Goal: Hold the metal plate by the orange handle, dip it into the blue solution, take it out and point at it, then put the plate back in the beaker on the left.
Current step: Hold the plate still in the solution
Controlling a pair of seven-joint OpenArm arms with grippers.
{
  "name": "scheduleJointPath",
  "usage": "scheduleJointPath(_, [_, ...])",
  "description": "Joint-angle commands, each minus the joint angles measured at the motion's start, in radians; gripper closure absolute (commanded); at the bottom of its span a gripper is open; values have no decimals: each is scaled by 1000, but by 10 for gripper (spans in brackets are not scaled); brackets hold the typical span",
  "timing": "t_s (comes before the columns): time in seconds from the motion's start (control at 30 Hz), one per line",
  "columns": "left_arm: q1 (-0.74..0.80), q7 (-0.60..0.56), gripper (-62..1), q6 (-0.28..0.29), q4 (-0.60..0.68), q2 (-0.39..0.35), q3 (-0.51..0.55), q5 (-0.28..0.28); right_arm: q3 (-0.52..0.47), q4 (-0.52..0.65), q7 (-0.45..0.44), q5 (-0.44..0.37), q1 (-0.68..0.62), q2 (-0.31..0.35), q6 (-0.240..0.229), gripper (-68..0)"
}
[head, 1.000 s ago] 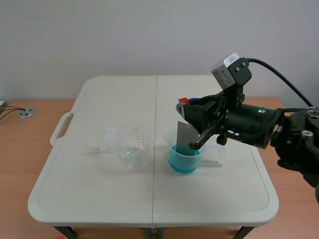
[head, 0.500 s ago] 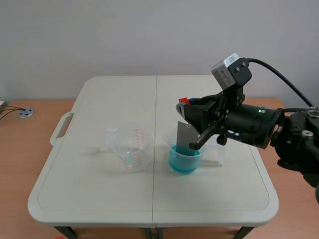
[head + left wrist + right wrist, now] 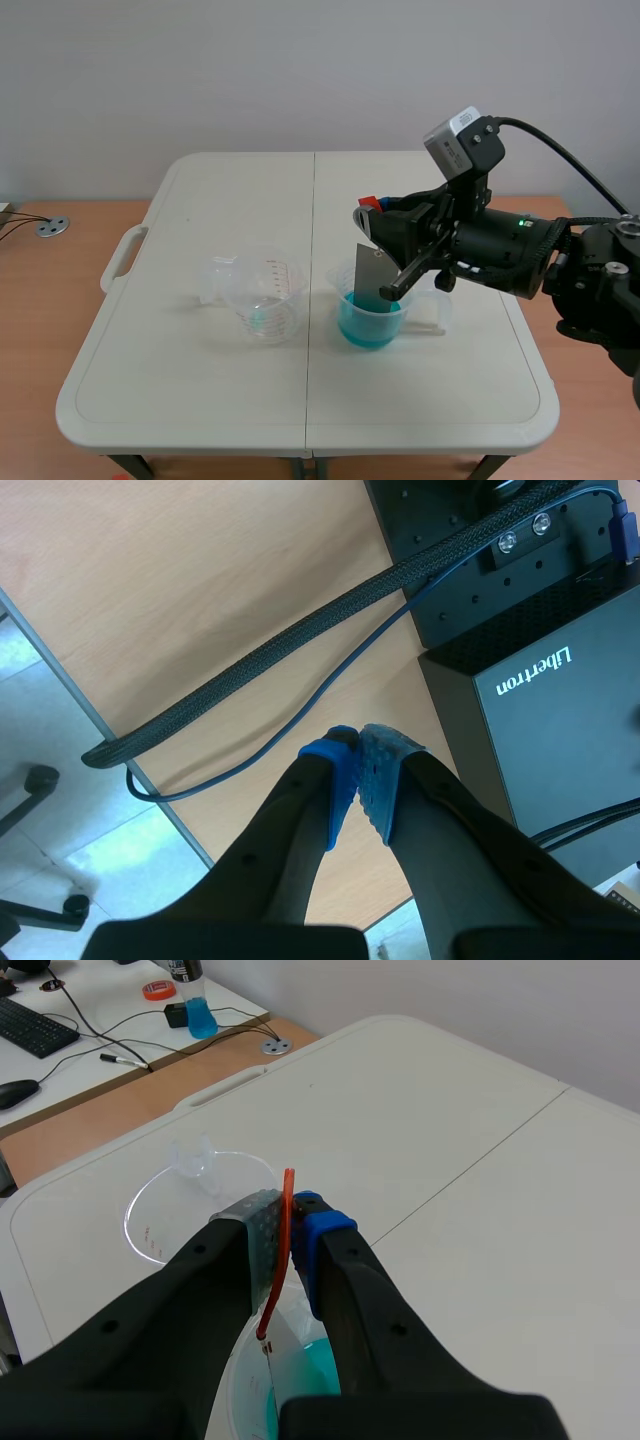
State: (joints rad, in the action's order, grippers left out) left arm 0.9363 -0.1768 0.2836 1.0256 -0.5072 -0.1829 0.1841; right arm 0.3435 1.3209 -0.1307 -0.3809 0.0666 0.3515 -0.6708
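Note:
My right gripper [image 3: 373, 207] [image 3: 286, 1222] is shut on the orange handle [image 3: 285, 1250] of the metal plate [image 3: 371, 277]. The grey plate hangs down from it, its lower end inside the beaker of blue solution [image 3: 369, 318] right of the table's middle. In the right wrist view the blue solution [image 3: 312, 1375] shows just under the fingers. The clear beaker [image 3: 265, 295] [image 3: 175, 1205] with a spout and red marks stands to the left, holding a trace of blue liquid. My left gripper [image 3: 359, 765] is shut on nothing, off the table over a wooden surface.
The white folding table [image 3: 200, 390] has a centre seam and a handle [image 3: 122, 255] at its left edge. In the left wrist view, a braided cable [image 3: 300, 630] and a black box [image 3: 560, 710] lie ahead of the gripper. A desk with a bottle [image 3: 195, 1005] lies beyond the table.

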Motion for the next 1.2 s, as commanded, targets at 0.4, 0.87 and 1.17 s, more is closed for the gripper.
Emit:
scheduleJointPath(0.4, [13,-6,-30,3,13,-6,2,6,-2,6,-8,-3,17,3,-4,-13])
scheduleJointPath(0.87, [13,-6,-30,3,13,-6,2,6,-4,6,-19,-4,19,3,-4,-13])
scheduleJointPath(1.17, [13,-6,-30,3,13,-6,2,6,-15,11,-40,-4,19,3,-9,-13])
